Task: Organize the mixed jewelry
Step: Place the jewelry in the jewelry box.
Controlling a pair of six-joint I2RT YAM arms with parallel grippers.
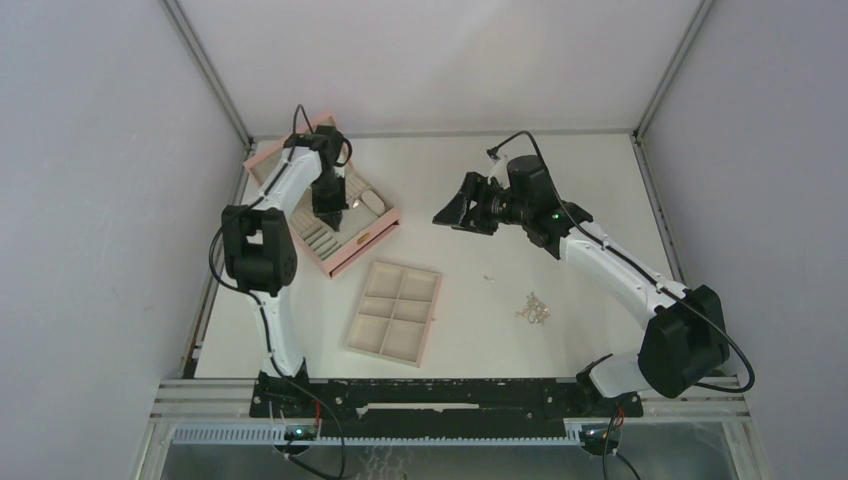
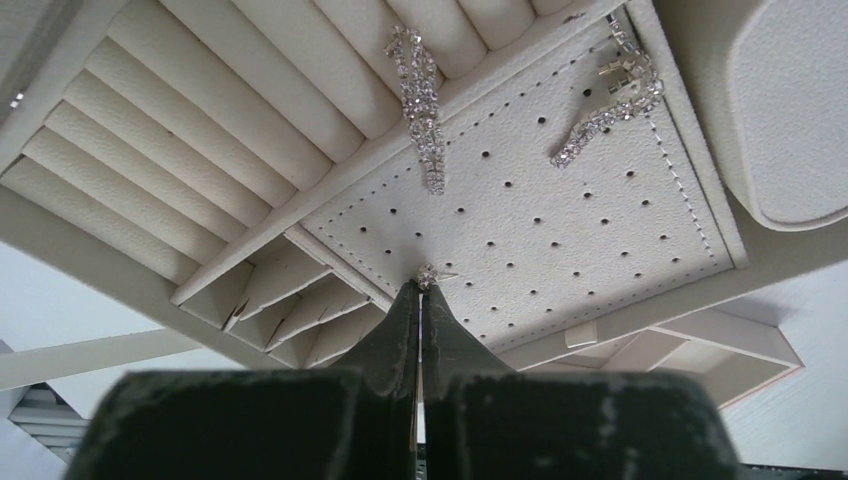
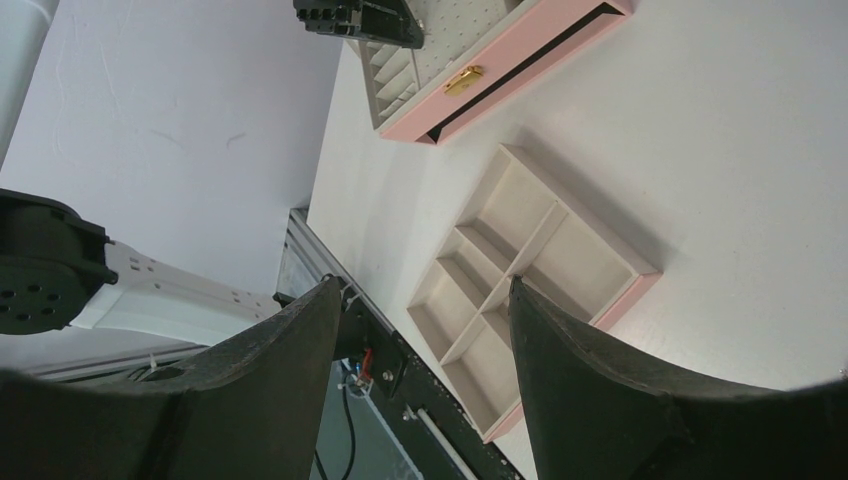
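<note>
While the left gripper (image 1: 331, 208) is hanging over the pink box (image 1: 368, 243), the loose silver cluster (image 1: 533, 310) is lying well right of that box on bare white table (image 1: 430, 165). The right gripper (image 1: 455, 214) is hovering right of the box.

Left wrist: tips are pressing together inside the box, a tiny glittering stud (image 2: 428, 276) sitting at them on the perforated, grainy cream panel (image 2: 560, 230); pinched or not, cannot tell. Two crystal strand earrings (image 2: 425, 110) are lying beside padded ribbed rolls (image 2: 200, 130).

Right wrist: curved black fingers (image 3: 300, 340) are standing wide apart, empty, framing the straight-walled beige tray (image 3: 625, 288) before the box's front edge.
</note>
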